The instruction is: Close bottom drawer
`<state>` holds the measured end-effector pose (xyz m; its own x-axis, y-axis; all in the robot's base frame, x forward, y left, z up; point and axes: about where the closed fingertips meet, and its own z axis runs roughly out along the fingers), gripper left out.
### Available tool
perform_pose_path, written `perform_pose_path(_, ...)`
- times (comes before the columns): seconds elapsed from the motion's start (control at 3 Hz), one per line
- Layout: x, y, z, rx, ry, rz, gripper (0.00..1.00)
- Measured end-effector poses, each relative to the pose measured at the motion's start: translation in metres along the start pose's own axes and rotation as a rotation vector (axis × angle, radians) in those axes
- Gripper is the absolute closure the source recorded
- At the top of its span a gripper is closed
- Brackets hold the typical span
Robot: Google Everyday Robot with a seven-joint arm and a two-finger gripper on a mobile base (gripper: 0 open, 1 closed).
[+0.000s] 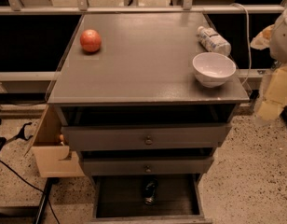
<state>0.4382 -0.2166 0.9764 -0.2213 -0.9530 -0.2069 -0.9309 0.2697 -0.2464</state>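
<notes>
The grey cabinet (148, 59) has three drawers. The bottom drawer (120, 197) is pulled far out toward the camera, and its dark inside shows from above. Its front edge (148, 218) lies at the bottom of the view, and its knob is out of sight. A small dark object (149, 190) lies inside it. The two drawer fronts above, each with a round knob (148, 140), stand out slightly from the cabinet. My gripper (270, 107) is a pale blurred shape at the right edge, beside the cabinet top and well above and to the right of the bottom drawer.
On the cabinet top are an orange-red ball (90, 40), a white bowl (213, 69) and a plastic bottle lying on its side (213, 40). A light wooden box (50, 153) stands against the cabinet's left side. Black cables (22, 176) run over the speckled floor at left.
</notes>
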Motion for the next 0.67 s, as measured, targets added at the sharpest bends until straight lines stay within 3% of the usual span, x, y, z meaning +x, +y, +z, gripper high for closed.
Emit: perform_pose_path(0.67,0.007,0.012,0.010,0.006,-0.007,0.016,0.00)
